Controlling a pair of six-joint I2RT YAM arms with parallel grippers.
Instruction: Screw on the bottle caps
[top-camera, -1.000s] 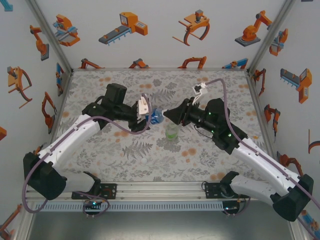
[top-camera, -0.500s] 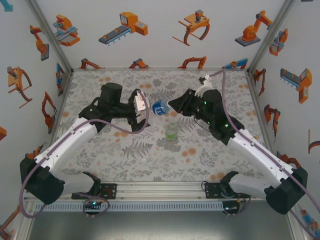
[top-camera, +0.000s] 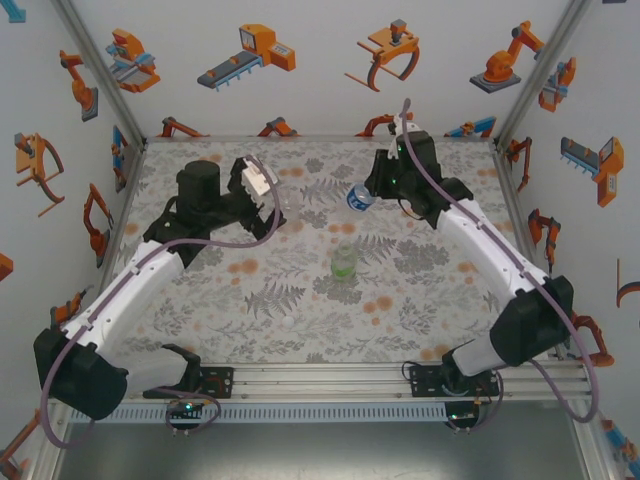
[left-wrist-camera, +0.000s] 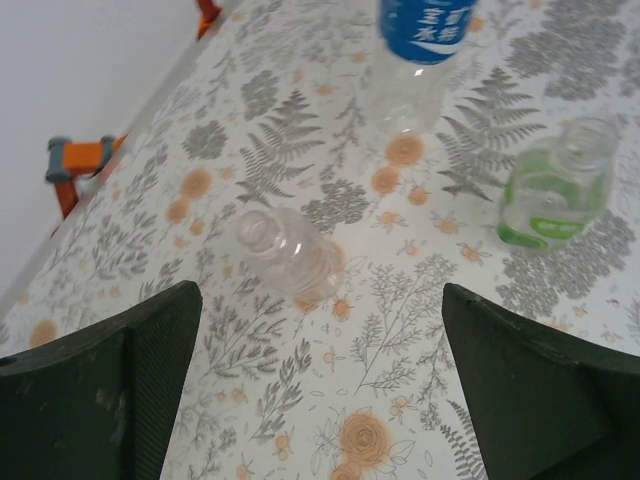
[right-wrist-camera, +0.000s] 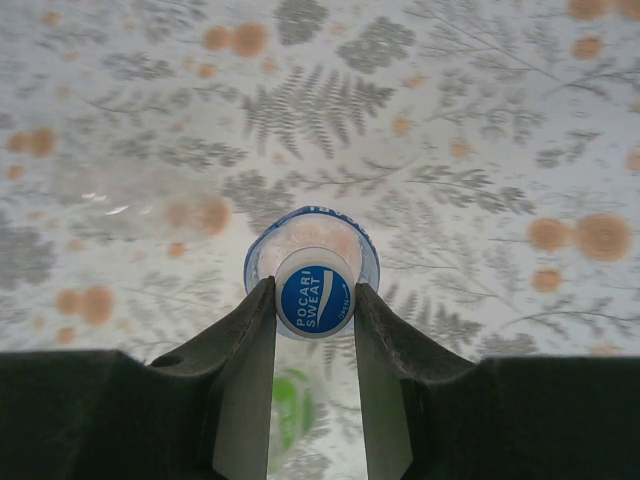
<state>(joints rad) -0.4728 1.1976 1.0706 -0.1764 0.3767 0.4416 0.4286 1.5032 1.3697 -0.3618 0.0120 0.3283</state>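
The right claw (right-wrist-camera: 313, 290) is clenched on the top of the blue-label bottle (top-camera: 358, 197). One flat grey finger presses on each side of its cap (right-wrist-camera: 313, 298). The cap is small and round, with a blue top and white letters, and it sits on the bottle's neck. The bottle is see-through plastic with a shiny blue band. It is toward the back of the table (top-camera: 250, 300), right of the middle. It is hard to tell if its bottom touches the table.

The left claw (left-wrist-camera: 320, 295) is released, with its two dark, rough fingers spread wide and nothing between them. Just ahead of it is the clear bottle (left-wrist-camera: 285, 262), smooth with an open mouth. It is hard to tell if it stands or lies.

The green bottle (top-camera: 344, 263) stands near the middle with an open mouth.

The table is soft-looking, with grey ferns and orange flowers.
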